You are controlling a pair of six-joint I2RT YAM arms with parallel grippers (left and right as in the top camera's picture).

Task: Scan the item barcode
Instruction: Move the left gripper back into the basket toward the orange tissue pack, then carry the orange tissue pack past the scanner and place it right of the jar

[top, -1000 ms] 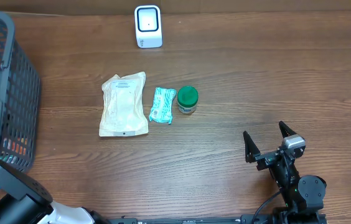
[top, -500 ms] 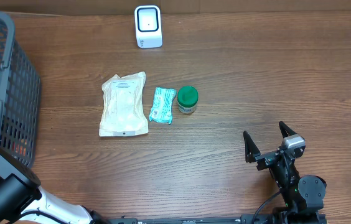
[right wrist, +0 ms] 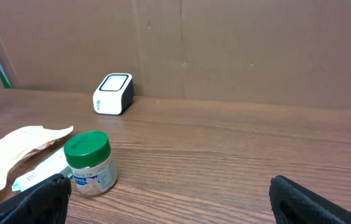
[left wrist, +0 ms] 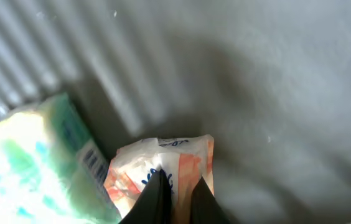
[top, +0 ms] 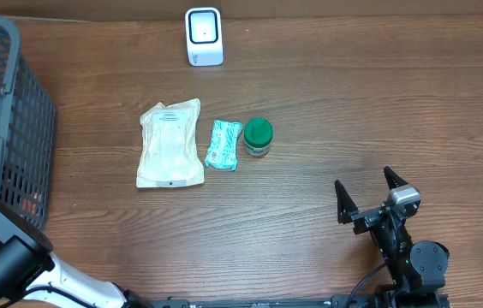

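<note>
1. L gripper: down inside the grey basket at the table's far L edge. In the overhead view the L arm shows, at the lower L corner, and the jaw end is hidden by the basket.
2. L fingers: closed together and pinching the near end of a white-orange packet. A thin strip of wrapper shows betw. the two dark tips.
3. White-orange packet = the item. It lies flat on the basket floor, on the wood table. No barcode is legible on it in the L wrist view (blurred).
4. Just L of it, touching or nearly so: a green-white pack with a small barcode-like strip on its R edge. It is too blurred to read.
5. R gripper: low at the table's near R, fingers spread wide and holding nothing. It sits well apart from all the goods.
6. Scanner: white box w/ dark window, upright at the far centre edge and well away from the basket.
7. Mid-table row, L to R: beige pouch lying flat, teal sachet just beside it, and green-lid jar upright, close by the sachet's R end.
8. Cardboard wall stands behind the scanner in the R wrist view.
</note>
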